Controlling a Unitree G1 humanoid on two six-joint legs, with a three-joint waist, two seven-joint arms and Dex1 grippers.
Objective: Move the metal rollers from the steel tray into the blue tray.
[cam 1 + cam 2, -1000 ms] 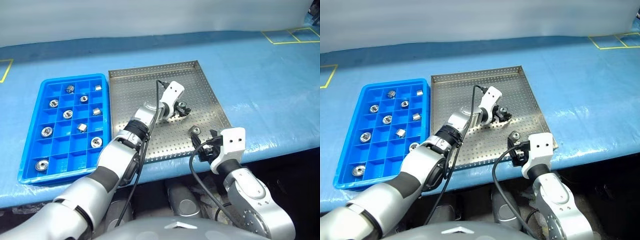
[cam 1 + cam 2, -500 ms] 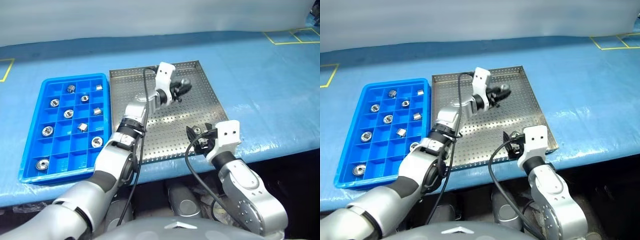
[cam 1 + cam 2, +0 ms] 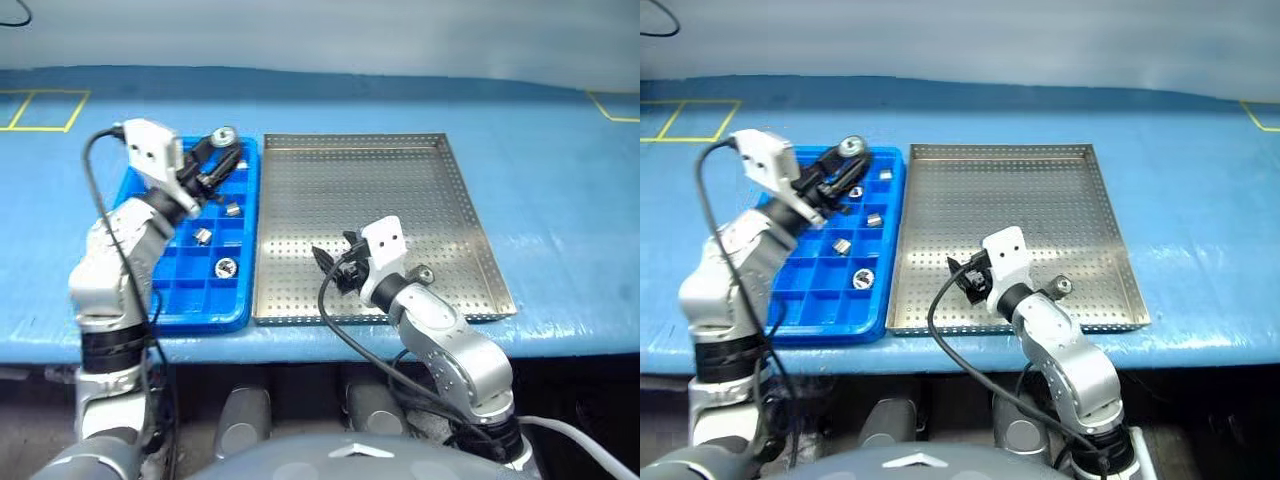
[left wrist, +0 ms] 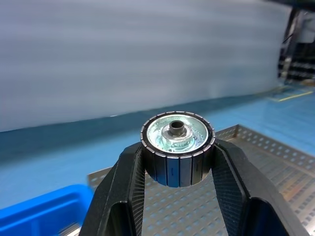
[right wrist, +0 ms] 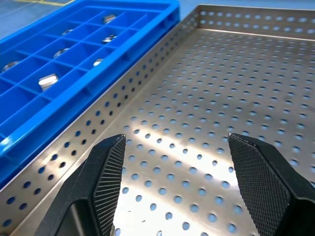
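The left gripper point(image 4: 178, 167) clamps one metal roller point(image 4: 177, 146) above the far end of the blue tray point(image 3: 238, 312), which holds other rollers. The right gripper point(image 5: 177, 172) hangs open, empty, over the steel tray point(image 3: 380, 180). One roller point(image 3: 424, 273) lies at its four o'clock.

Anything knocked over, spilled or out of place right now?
Nothing stands out. The left gripper holds one roller squarely over the blue tray; another roller remains in the steel tray. The right gripper is open above it.
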